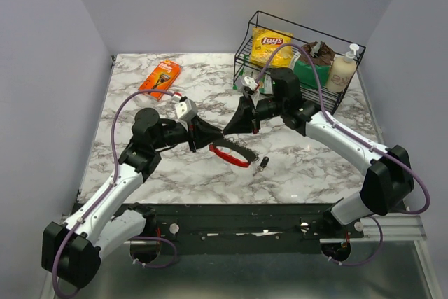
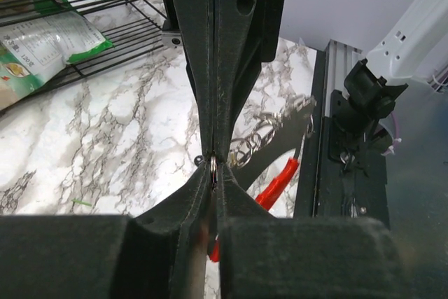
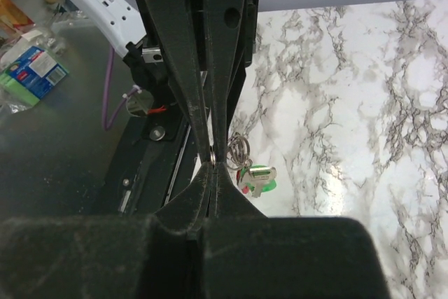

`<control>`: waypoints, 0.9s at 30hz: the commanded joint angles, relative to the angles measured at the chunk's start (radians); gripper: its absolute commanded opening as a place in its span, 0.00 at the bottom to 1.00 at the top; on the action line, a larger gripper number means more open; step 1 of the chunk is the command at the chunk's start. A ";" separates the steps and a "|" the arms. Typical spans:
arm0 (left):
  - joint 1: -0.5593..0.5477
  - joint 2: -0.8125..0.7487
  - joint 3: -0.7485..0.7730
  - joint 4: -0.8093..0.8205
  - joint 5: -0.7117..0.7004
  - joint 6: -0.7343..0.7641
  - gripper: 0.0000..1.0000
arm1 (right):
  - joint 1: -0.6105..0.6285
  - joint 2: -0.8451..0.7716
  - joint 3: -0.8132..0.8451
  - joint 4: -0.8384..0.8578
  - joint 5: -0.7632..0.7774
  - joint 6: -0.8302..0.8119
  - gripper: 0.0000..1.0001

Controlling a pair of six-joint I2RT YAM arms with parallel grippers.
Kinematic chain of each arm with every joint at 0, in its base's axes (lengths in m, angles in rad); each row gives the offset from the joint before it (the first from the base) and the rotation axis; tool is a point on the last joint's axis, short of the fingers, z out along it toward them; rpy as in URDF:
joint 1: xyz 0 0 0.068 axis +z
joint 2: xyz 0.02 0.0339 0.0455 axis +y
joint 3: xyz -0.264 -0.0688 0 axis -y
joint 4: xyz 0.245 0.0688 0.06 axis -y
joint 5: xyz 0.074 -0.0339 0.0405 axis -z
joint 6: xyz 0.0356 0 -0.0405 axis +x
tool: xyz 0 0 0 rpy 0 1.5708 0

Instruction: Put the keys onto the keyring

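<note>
- From the right gripper's tips, a green-headed metal key (image 3: 257,176) hangs: likely light and slippery; take it by the plastic head.
- Grey D-shaped metal keyring with one red side (image 1: 231,153), just beyond, under the grippers; seemingly rigid, hold the red side.
- Left gripper (image 2: 213,167) and right gripper (image 3: 212,155), both pressed together, each pinching a thin steel ring (image 2: 213,163).
- Black wire basket (image 1: 301,26), far right.

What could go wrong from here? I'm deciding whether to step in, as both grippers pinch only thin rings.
The left gripper pinches the keyring only by a thin loop at its tips; it could slip and drop.
The right gripper likewise holds the green key by its small ring; the dangling key may swing and miss.
The key hangs beside the keyring and might get swept aside.
</note>
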 commanded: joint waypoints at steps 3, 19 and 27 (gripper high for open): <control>-0.006 -0.078 0.000 0.026 -0.149 -0.003 0.46 | -0.002 -0.027 0.011 -0.011 0.013 -0.008 0.01; -0.006 -0.099 0.018 -0.045 -0.143 0.019 0.48 | -0.002 -0.050 0.000 -0.005 0.004 -0.019 0.01; -0.005 -0.057 0.031 -0.046 -0.067 0.025 0.48 | -0.002 -0.047 0.002 -0.010 -0.023 -0.025 0.01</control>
